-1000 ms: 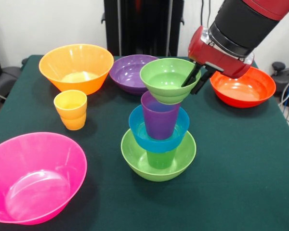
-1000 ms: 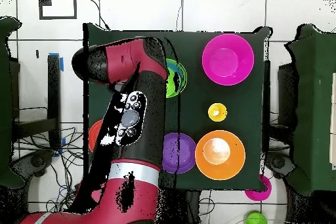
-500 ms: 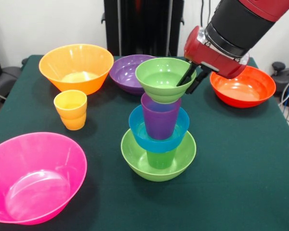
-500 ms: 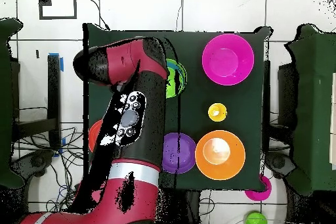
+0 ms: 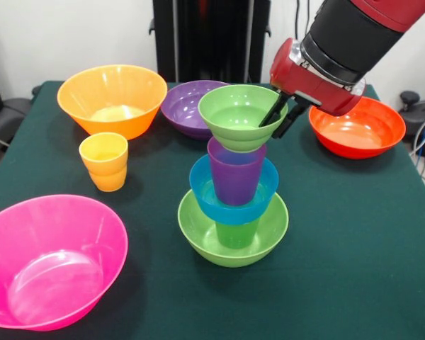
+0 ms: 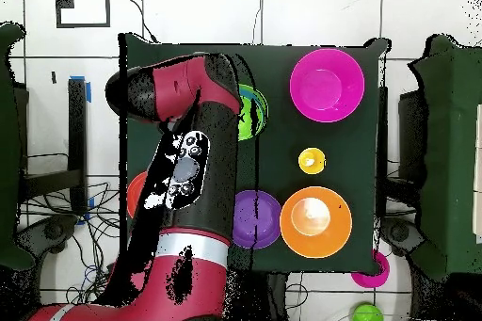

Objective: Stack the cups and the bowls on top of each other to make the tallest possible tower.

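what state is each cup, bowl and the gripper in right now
small green bowl: top of tower, tilted, rim pinched
gripper: shut on rim
purple cup: upright in blue bowl
lime bowl: tower base
yellow cup: upright, alone
pink bowl: empty, upright

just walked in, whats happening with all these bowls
The arm's end effector grips the rim of the small green bowl, which sits on the purple cup at the top of the tower. A yellow-orange cup and four big bowls wait unstacked on the table.
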You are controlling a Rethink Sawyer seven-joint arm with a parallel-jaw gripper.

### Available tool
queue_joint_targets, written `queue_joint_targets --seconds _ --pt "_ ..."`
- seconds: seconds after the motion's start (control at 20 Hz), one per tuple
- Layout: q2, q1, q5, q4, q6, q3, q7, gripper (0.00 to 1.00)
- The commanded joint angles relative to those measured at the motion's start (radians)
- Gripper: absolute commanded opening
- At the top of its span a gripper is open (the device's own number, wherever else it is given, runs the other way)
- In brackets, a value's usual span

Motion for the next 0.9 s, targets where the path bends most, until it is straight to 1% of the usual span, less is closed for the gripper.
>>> queue_joint_targets --seconds 0.05,0.9 --pt "0.037 -0.007 -0.078 0.114 -0.037 0.069 -0.081 0.0" --pt "0.032 -0.013 -0.091 0.13 -0.074 0.075 -0.085 0.0"
